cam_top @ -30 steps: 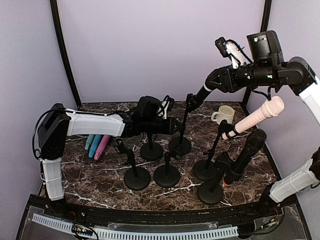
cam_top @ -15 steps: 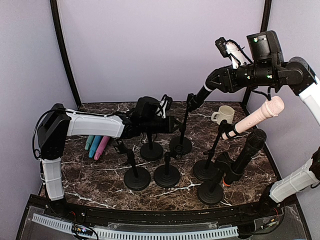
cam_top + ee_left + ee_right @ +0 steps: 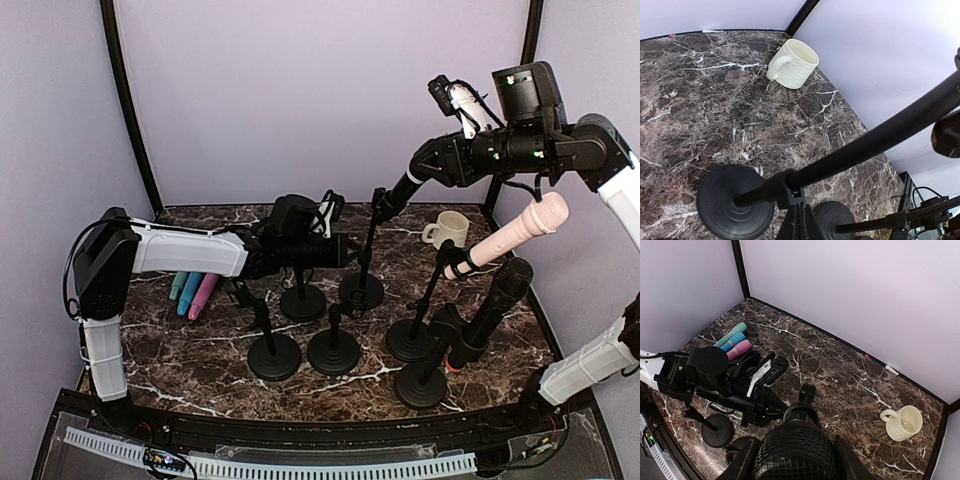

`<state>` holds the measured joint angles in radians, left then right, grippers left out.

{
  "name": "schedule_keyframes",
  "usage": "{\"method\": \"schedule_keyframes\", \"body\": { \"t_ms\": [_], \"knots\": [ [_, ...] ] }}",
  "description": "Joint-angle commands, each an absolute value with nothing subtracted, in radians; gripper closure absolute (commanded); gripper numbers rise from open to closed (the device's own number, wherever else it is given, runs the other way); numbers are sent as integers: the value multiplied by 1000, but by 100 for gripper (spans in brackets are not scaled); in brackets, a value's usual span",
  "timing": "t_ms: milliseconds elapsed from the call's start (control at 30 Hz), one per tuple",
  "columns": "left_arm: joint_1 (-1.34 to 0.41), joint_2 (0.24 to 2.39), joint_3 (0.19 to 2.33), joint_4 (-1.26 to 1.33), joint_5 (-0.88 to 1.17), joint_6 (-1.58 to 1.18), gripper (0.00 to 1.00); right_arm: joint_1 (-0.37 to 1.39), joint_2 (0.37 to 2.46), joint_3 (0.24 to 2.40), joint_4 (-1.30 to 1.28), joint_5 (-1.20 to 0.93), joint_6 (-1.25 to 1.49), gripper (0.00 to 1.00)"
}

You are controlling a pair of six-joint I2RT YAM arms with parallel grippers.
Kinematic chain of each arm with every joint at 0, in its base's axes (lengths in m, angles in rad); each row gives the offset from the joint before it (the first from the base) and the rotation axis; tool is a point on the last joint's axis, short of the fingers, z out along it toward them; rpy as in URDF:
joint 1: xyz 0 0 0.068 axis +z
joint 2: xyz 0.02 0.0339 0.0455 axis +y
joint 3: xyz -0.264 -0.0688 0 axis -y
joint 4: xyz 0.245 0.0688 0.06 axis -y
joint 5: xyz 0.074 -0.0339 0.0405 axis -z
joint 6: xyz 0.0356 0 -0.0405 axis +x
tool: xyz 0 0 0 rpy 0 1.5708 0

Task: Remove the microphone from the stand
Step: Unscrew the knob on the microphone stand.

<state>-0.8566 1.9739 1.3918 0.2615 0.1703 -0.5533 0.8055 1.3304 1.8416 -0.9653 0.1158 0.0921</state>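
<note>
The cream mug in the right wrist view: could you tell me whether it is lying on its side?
No, the cream mug stands upright on the table, its open mouth facing up.

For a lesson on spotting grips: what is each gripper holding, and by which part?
The right gripper holds the black microphone by its mesh head. The left gripper is shut on the microphone stand, partway up its pole.
</note>
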Motion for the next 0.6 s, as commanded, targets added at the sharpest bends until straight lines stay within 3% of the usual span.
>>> {"method": "schedule_keyframes", "body": {
  "t_ms": [0, 433, 567],
  "knots": [
    [-849, 1996, 1360, 42, 94, -492, 97, 822, 1292, 1849, -872, 96, 103, 71],
    [-852, 2000, 1456, -74, 48, -411, 95, 830, 1295, 1867, -866, 101, 102, 70],
    [-856, 1992, 1505, -90, 53, -392, 94, 833, 1290, 1864, -860, 109, 105, 56]
  ]
}}
